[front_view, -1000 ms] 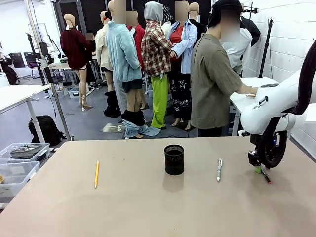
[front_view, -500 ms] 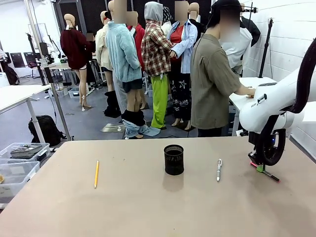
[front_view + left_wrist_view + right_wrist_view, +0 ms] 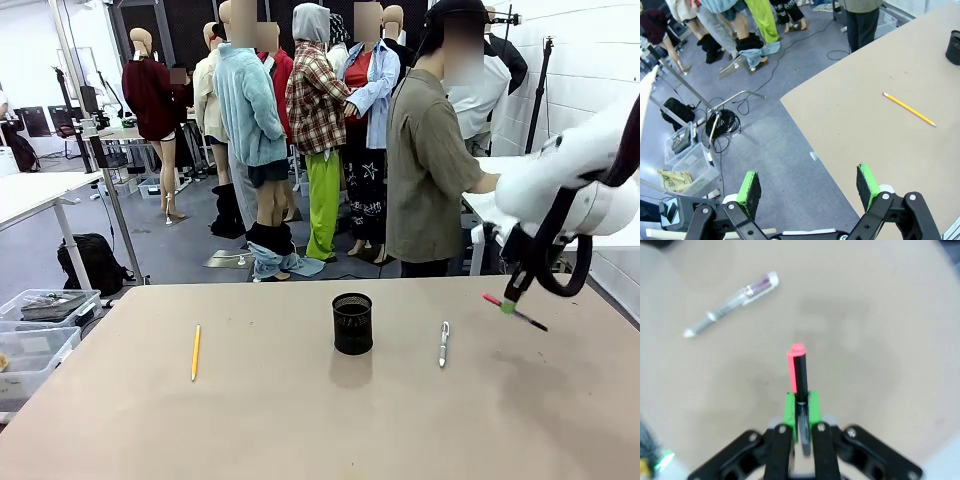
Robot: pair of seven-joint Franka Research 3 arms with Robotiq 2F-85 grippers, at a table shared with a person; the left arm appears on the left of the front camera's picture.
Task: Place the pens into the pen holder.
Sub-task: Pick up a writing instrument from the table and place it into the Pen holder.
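Right wrist view — I'm seeing my right gripper (image 3: 801, 407) pinching the pink-capped pen (image 3: 798, 367), silver pen (image 3: 730, 305) lying ahead-left; left gripper (image 3: 808, 186) hanging wide open — yellow pencil (image 3: 909, 109) ahead-right.

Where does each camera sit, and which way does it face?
Front: between the arms, facing across the table to the person; right arm shows, right gripper shut on the pink pen.
Left wrist: off the table's edge, facing down at floor and pencil; open left gripper shows.
Right wrist: above the table, facing down along the pink pen.
Shared: silver pen in front and right wrist; pencil in front and left wrist.
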